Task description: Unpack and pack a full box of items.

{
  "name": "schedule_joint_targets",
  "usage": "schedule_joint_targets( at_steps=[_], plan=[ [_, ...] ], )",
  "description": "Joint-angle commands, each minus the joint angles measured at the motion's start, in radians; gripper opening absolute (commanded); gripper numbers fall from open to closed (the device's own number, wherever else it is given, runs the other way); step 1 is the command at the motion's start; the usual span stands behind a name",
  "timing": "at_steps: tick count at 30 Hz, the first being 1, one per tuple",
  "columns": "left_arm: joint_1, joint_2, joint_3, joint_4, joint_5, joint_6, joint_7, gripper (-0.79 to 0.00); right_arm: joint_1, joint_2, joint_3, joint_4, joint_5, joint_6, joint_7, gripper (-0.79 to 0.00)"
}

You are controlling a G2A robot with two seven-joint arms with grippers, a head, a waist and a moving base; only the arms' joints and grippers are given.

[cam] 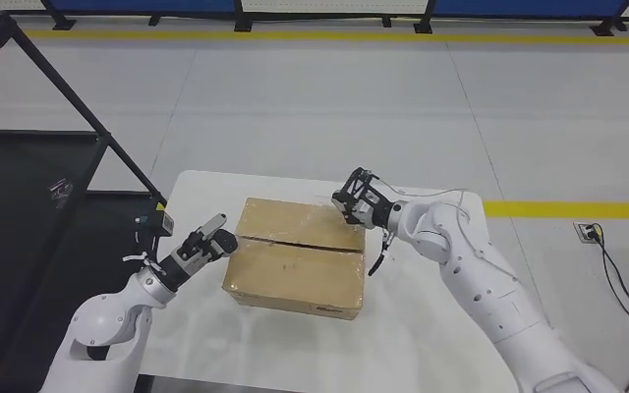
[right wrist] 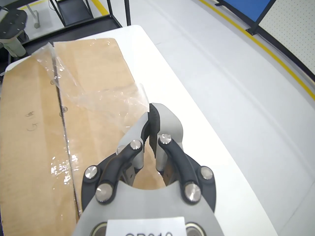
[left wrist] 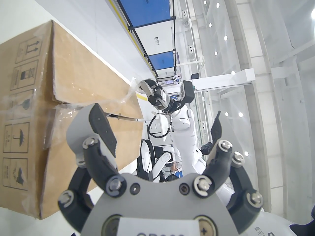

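Nearest the robot, at about 9 o'clock on the white desk (cam: 432,324), the left end effector (cam: 220,240) hangs spread wide and empty, just beside the short end of the cardboard box (cam: 295,260). Whether a finger touches the card I can't tell. The box sits mid-desk with both top flaps down and a seam (cam: 295,243) running along its length. Farther off, at the box's 2 o'clock corner, the right end effector (right wrist: 150,114) is pinched tight on a strip of clear packing tape (right wrist: 103,94), which is lifted off the far flap and crinkled, with more of it clinging along the seam.

So the step looks like stripping the seal; the unpacking proper hasn't begun. To do it well, I'd say the pull should run low and back along the seam toward 9 o'clock, not straight up — a steep tug is likelier to snap thin film or lift the box. A steady pace should keep the strip whole. The open left end effector could press on the near flap to stop the box sliding.
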Motion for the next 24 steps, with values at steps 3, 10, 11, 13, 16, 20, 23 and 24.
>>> schedule_joint_targets(
  at_steps=[3,10,11,13,16,20,23,24],
  plan=[
    [-0.002,0.001,0.005,0.002,-0.001,0.0,0.003,0.0,-0.025,0.011,0.02,-0.031,-0.041,-0.058,-0.094,-0.785],
    [-0.038,-0.001,0.041,0.016,-0.037,0.035,-0.005,0.0,-0.061,0.029,0.043,-0.091,-0.152,-0.119,-0.228,-0.785],
    [-0.05,-0.002,0.053,0.021,-0.03,0.04,-0.002,0.0,-0.07,0.033,0.048,-0.102,-0.169,-0.129,-0.254,-0.785],
    [-0.077,-0.005,0.078,0.034,-0.02,0.051,0.004,0.0,-0.088,0.04,0.06,-0.124,-0.203,-0.14,-0.296,-0.785],
    [-0.113,-0.008,0.108,0.058,-0.004,0.058,0.016,0.0,-0.119,0.049,0.076,-0.166,-0.242,-0.136,-0.336,-0.785],
    [-0.148,-0.01,0.135,0.096,0.025,0.066,0.035,0.0,-0.165,0.059,0.096,-0.241,-0.274,-0.106,-0.337,-0.785],
    [-0.167,-0.01,0.148,0.125,0.053,0.067,0.046,0.0,-0.205,0.065,0.112,-0.311,-0.283,-0.073,-0.319,-0.785],
    [-0.17,-0.01,0.151,0.132,0.069,0.063,0.056,0.0,-0.219,0.067,0.117,-0.337,-0.286,-0.065,-0.314,-0.785]
  ],
)
